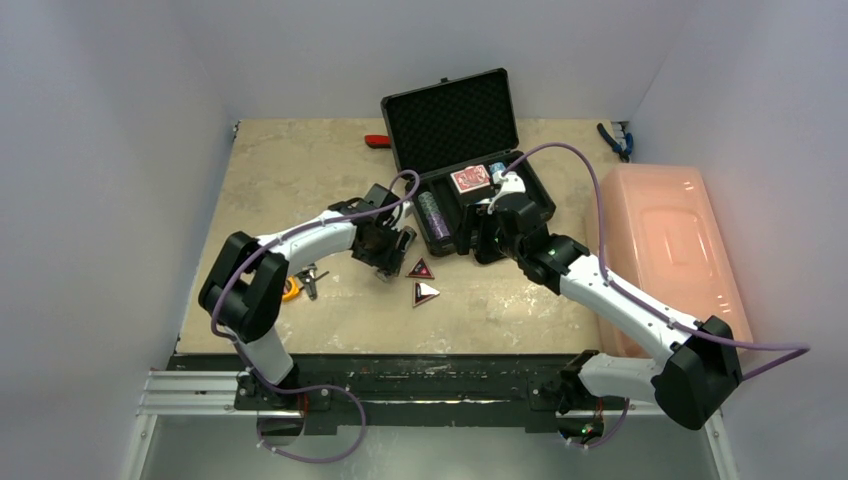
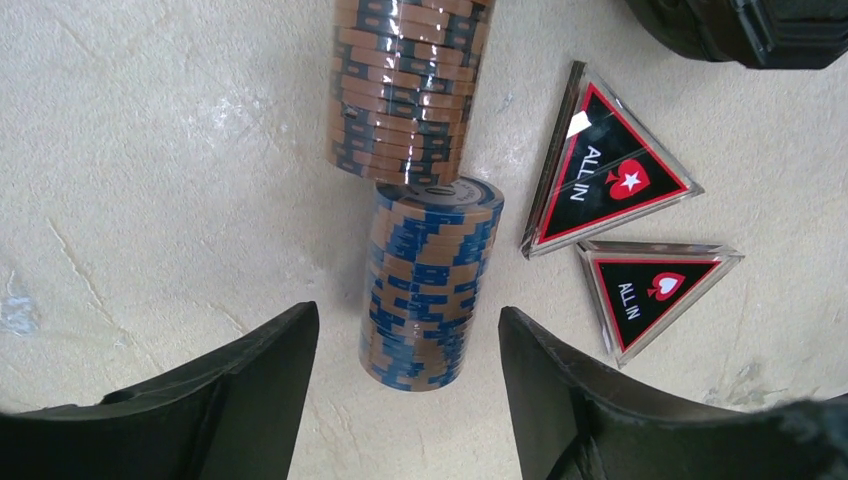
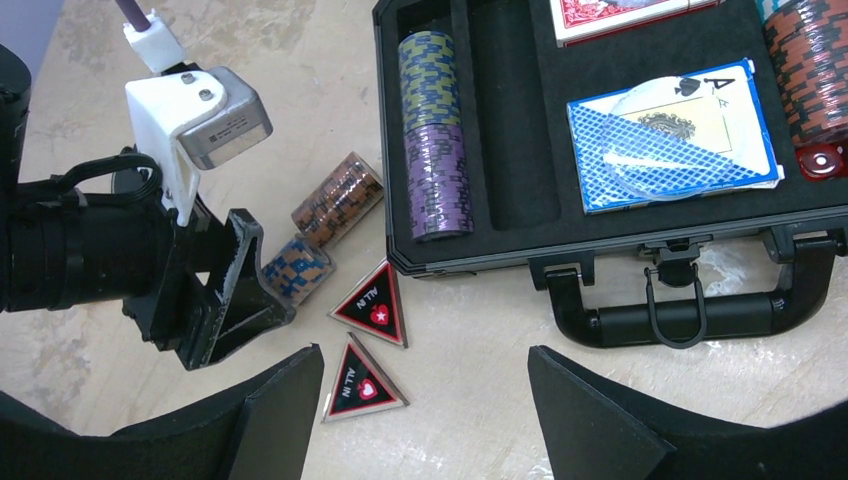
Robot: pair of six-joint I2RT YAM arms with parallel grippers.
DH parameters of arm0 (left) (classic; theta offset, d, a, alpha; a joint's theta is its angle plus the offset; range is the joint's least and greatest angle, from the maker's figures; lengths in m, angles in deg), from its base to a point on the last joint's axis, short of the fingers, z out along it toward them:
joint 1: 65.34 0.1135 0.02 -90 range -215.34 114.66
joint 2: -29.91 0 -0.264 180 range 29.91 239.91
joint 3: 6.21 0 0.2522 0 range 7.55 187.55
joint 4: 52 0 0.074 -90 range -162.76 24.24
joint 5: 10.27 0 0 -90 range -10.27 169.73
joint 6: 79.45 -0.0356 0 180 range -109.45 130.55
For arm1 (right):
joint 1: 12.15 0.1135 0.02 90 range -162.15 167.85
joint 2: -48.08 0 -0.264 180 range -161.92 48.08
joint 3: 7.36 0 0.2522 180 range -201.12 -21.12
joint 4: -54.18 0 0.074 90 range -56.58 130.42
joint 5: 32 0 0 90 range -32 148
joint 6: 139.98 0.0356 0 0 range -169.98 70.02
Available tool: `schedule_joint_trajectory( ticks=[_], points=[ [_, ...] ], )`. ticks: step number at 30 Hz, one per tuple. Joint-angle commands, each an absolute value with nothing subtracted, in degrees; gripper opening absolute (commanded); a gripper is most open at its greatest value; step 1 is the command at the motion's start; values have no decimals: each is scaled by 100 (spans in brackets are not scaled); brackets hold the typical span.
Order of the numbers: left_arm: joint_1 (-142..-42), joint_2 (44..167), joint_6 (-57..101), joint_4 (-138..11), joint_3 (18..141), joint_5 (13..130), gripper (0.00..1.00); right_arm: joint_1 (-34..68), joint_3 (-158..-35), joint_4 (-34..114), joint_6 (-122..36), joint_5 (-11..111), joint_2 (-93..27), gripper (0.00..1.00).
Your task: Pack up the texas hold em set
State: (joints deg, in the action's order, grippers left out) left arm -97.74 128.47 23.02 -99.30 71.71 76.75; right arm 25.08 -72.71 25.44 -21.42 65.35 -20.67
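Note:
The black briefcase (image 1: pixel 470 170) lies open at the back, lid up. Its foam holds a green-and-purple chip stack (image 3: pixel 435 130), a blue card deck (image 3: pixel 675 135), a red deck (image 3: pixel 620 15) and an orange chip stack (image 3: pixel 810 60). On the table, a blue-and-brown chip stack (image 2: pixel 430 285) lies end to end with a brown-and-black stack (image 2: pixel 405 85). Two triangular "ALL IN" markers (image 2: pixel 610 170) (image 2: pixel 655 295) lie beside them. My left gripper (image 2: pixel 408 330) is open, its fingers straddling the blue-and-brown stack with gaps on both sides. My right gripper (image 3: pixel 425 370) is open over bare table before the case handle (image 3: pixel 690 320).
A large pink bin (image 1: pixel 670 250) fills the right side of the table. A yellow tape measure (image 1: pixel 291 290) and pliers (image 1: pixel 312 280) lie by the left arm. A red-handled tool (image 1: pixel 378 141) and blue pliers (image 1: pixel 615 140) lie near the back edge.

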Motion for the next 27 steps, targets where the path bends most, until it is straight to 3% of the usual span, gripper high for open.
schedule_joint_trajectory(
  ticks=[1, 6, 11, 27],
  points=[
    [-9845, 12582, 2118, -9639, 7030, 7617, 65, 2520, -7401, 2689, -2163, 6419, -2082, 79],
    [-9936, 12605, 2004, -9455, 6902, 7586, 61, 2519, -7404, 2681, -2176, 6398, -2083, 79],
    [-9962, 12721, 1978, -9377, 6898, 7620, 49, 2516, -7403, 2683, -2171, 6334, -2100, 79],
    [-9995, 12680, 1928, -9152, 6694, 7470, 51, 2516, -7504, 2643, -2160, 6193, -2171, 80]
  ],
)
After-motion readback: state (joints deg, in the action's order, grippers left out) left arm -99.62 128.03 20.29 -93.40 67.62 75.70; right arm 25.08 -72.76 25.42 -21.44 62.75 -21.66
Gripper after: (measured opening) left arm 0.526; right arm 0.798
